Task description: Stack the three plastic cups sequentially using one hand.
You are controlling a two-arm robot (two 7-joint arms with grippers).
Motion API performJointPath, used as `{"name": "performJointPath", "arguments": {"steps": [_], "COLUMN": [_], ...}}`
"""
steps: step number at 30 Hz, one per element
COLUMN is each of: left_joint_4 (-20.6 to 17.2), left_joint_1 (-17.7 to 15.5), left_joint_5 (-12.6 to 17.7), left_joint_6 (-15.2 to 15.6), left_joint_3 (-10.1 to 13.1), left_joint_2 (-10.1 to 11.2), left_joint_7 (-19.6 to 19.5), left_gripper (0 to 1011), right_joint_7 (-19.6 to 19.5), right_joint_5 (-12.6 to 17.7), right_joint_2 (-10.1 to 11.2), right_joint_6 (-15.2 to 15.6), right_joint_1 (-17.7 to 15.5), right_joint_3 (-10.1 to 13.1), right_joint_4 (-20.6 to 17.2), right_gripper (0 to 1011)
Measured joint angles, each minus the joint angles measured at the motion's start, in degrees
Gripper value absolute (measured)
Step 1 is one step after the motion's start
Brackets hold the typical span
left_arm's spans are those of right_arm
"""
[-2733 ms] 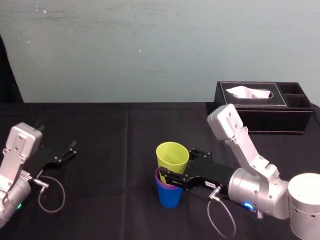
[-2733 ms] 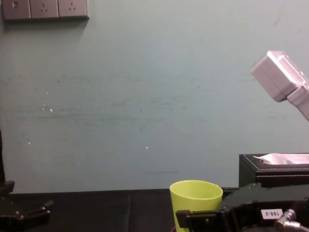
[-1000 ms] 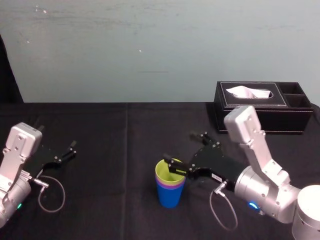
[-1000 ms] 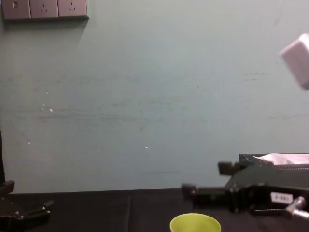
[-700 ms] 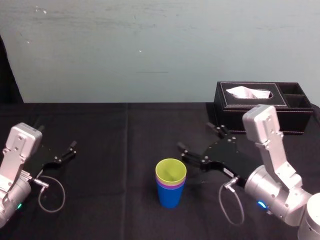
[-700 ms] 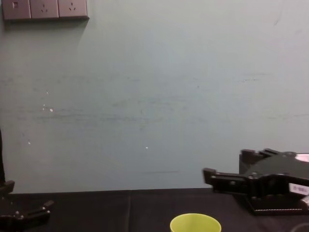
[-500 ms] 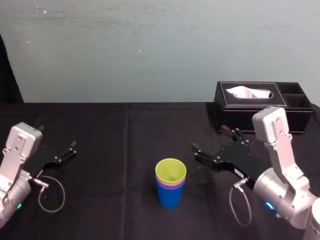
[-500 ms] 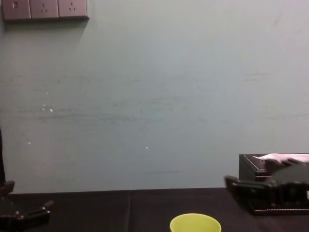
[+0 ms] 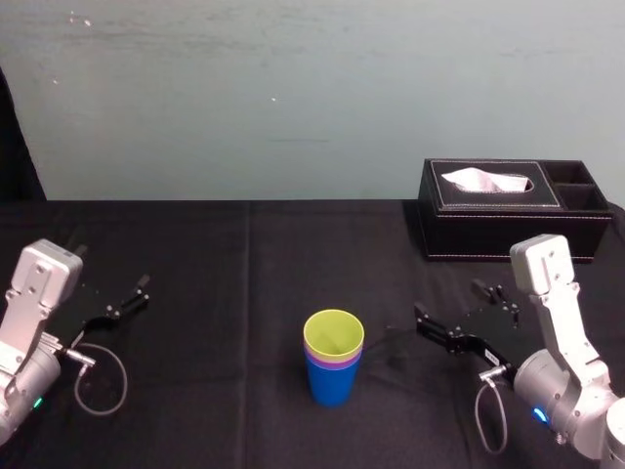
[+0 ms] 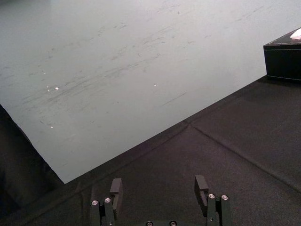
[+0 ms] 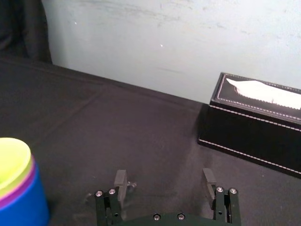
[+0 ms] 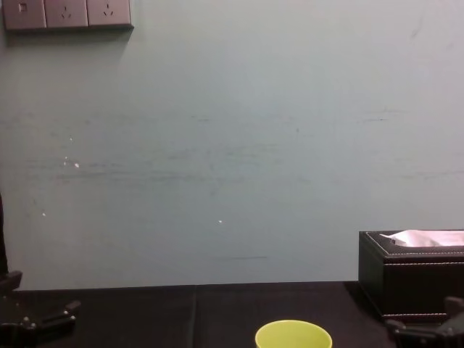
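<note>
The three plastic cups stand nested in one upright stack at the table's middle. The lime yellow-green cup (image 9: 333, 335) is innermost, a purple rim band (image 9: 332, 362) shows below it, and the blue cup (image 9: 332, 385) is outermost. In the right wrist view the stack (image 11: 18, 190) is off to one side, apart from the fingers. My right gripper (image 9: 450, 301) hangs open and empty to the right of the stack, with a clear gap between them; its fingers (image 11: 120, 179) hold nothing. My left gripper (image 9: 135, 293) rests open at the far left, also seen as left gripper (image 10: 158, 184).
A black leather tissue box (image 9: 513, 210) stands at the back right, beyond the right gripper, also tissue box (image 11: 256, 120). A black cloth (image 9: 225, 293) covers the table. A loose cable (image 9: 98, 376) loops beside the left arm. The chest view catches the yellow-green rim (image 12: 293, 334).
The right gripper, open, has drawn back to the right and down, away from the stack. The yellow-green cup has gone down into the stack, and the left arm has stayed still.
</note>
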Motion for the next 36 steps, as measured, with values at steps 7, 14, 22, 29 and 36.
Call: {"name": "performJointPath", "arguments": {"steps": [7,14,22,29,36], "left_joint_4": [0.00,0.00,0.00,0.00,0.00], "left_joint_1": [0.00,0.00,0.00,0.00,0.00], "left_joint_5": [0.00,0.00,0.00,0.00,0.00], "left_joint_6": [0.00,0.00,0.00,0.00,0.00], "left_joint_3": [0.00,0.00,0.00,0.00,0.00], "left_joint_2": [0.00,0.00,0.00,0.00,0.00], "left_joint_7": [0.00,0.00,0.00,0.00,0.00], "left_gripper": [1000,1000,1000,1000,1000], "right_joint_7": [0.14,0.16,0.19,0.20,0.19], "right_joint_5": [-0.29,-0.20,-0.05,-0.02,0.01], "right_joint_2": [-0.05,0.01,0.05,0.08,0.10], "right_joint_6": [-0.36,-0.31,-0.27,-0.21,-0.21], "right_joint_1": [0.11,0.08,0.04,0.01,0.01], "right_joint_3": [0.02,-0.03,-0.08,-0.11,-0.11], "right_joint_4": [0.45,0.11,-0.09,-0.19,-0.25], "right_gripper": [1004,1004,1004,1004,1004]}}
